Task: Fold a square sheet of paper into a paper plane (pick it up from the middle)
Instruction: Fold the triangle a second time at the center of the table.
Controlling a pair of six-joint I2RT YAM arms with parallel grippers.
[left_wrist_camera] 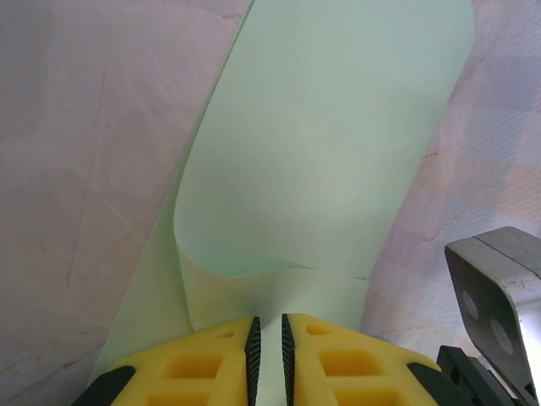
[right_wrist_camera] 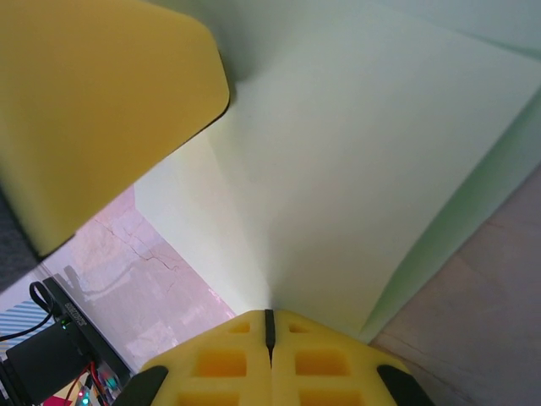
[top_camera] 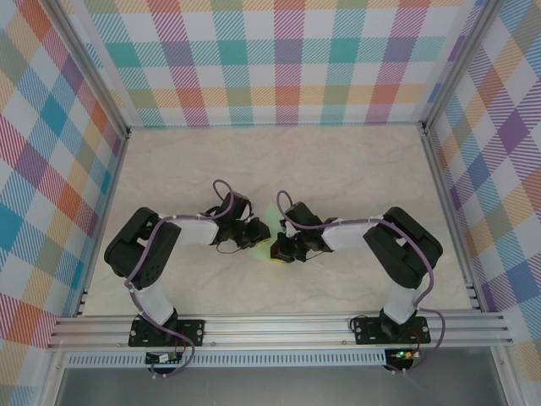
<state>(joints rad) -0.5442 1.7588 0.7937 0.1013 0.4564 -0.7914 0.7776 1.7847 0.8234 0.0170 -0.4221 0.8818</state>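
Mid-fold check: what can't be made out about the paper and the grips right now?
- Left wrist view: whether the left gripper pinches the pale-green square sheet of paper; a narrow gap shows.
- Right wrist view: right gripper shut on the sheet, whose corners the frame edge cuts off.
- Top view: the sheet's shape and creases, covered by both grippers, too small.

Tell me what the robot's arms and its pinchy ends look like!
The left arm and right arm are black with whitish middle sections, and a purple cable loops along each. The left tool and right tool have chunky yellow fingers with square hollows and black ridged inner edges.
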